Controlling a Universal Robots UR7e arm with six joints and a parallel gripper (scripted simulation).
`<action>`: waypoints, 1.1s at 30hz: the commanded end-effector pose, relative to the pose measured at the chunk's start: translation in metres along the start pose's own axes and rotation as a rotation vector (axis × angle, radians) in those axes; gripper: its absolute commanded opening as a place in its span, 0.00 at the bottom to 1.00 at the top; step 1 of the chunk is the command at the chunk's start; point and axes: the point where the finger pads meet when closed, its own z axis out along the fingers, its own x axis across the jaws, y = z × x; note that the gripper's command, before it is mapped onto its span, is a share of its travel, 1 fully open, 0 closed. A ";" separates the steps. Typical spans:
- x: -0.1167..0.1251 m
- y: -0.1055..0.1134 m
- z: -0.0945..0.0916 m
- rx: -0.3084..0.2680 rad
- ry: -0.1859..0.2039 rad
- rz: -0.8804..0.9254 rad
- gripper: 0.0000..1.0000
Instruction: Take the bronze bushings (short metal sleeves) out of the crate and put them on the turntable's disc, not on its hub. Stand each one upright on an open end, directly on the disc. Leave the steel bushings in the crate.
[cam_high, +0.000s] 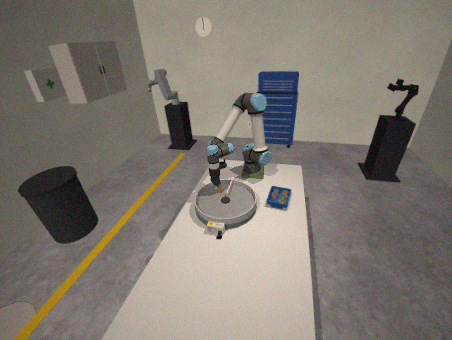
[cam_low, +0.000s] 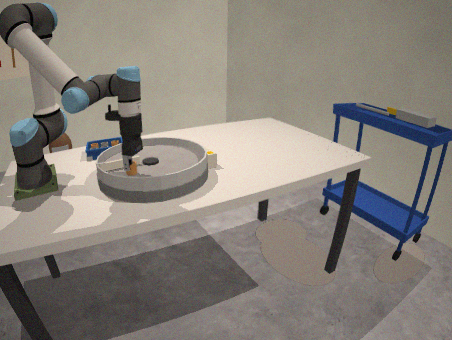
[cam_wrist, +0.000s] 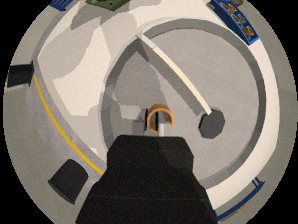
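A bronze bushing (cam_high: 219, 190) stands upright on an open end on the turntable's grey disc (cam_high: 225, 202), at its far left part, away from the dark hub (cam_high: 225, 200). My gripper (cam_high: 218, 186) points straight down over the bushing, with the fingers slightly apart on either side of its wall, open. In the exterior view the bushing (cam_low: 132, 170) sits under the fingers (cam_low: 129, 164), left of the hub (cam_low: 150, 161). The wrist view shows the bushing's ring (cam_wrist: 160, 119) from above, beside the hub (cam_wrist: 212, 123). The blue crate (cam_high: 279, 196) holds more bushings to the right of the turntable.
A raised rim (cam_low: 151, 172) runs around the disc. A white bar (cam_wrist: 174, 72) lies from the hub to the rim. A small control box (cam_high: 215, 226) sits at the turntable's front. The arm's base (cam_low: 32, 182) stands behind it. A blue cart (cam_low: 387, 170) stands off the table.
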 end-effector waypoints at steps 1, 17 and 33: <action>0.000 0.000 0.000 -0.001 0.000 0.000 0.38; 0.000 0.000 -0.018 -0.001 0.000 0.000 0.38; 0.000 0.000 -0.046 -0.001 0.000 0.000 0.38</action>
